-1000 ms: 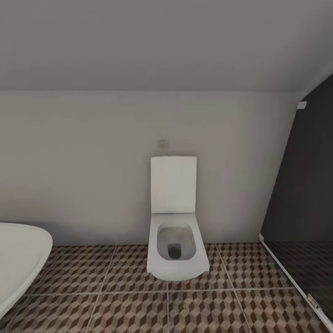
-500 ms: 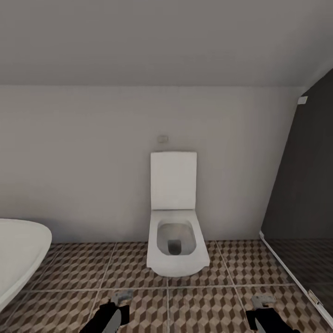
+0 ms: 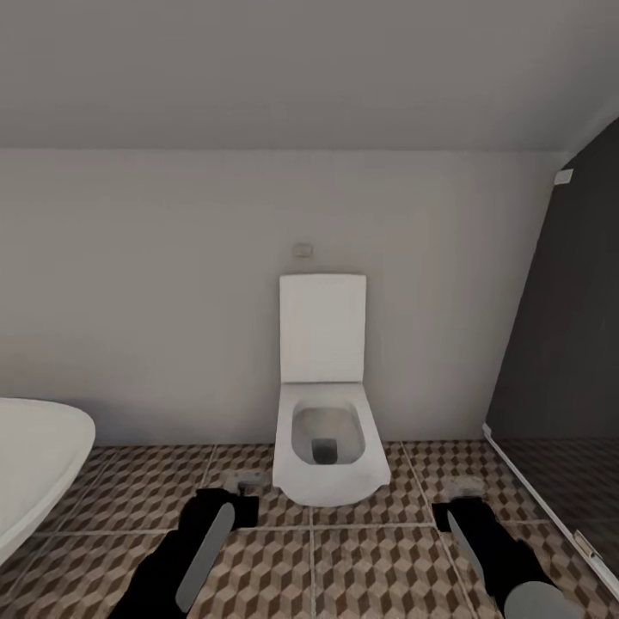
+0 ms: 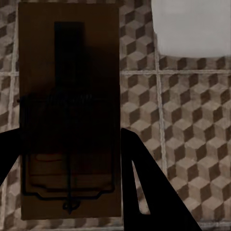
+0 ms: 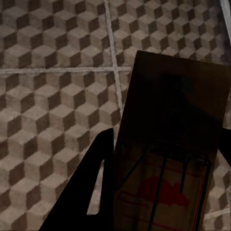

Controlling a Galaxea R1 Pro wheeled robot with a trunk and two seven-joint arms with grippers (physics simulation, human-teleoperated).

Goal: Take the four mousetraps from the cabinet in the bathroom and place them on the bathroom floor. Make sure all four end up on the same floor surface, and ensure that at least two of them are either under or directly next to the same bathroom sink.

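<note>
A dark-brown mousetrap [image 4: 70,96] with grey wire parts is clamped flat between the fingers of my left gripper [image 4: 70,134], above the cube-patterned bathroom floor [image 4: 192,120]. My right gripper [image 5: 168,134] is shut on a second mousetrap [image 5: 178,115] with a red print on it, also over the tiles. In the head view both arms reach forward low over the bathroom floor [image 3: 378,567], the left gripper [image 3: 239,499] left of the toilet and the right gripper [image 3: 460,507] to its right. The cabinet and the bathroom sink are out of view.
A white toilet [image 3: 325,438] with its lid up stands against the grey wall straight ahead. A white bathtub rim [image 3: 43,447] curves in at the left. A dark glass shower wall [image 3: 567,361] with a floor rail closes the right side.
Both arms have come up from the bottom edge of the head view and stretched forward toward the toilet. The camera has shifted a little, so the toilet sits higher in the picture.
</note>
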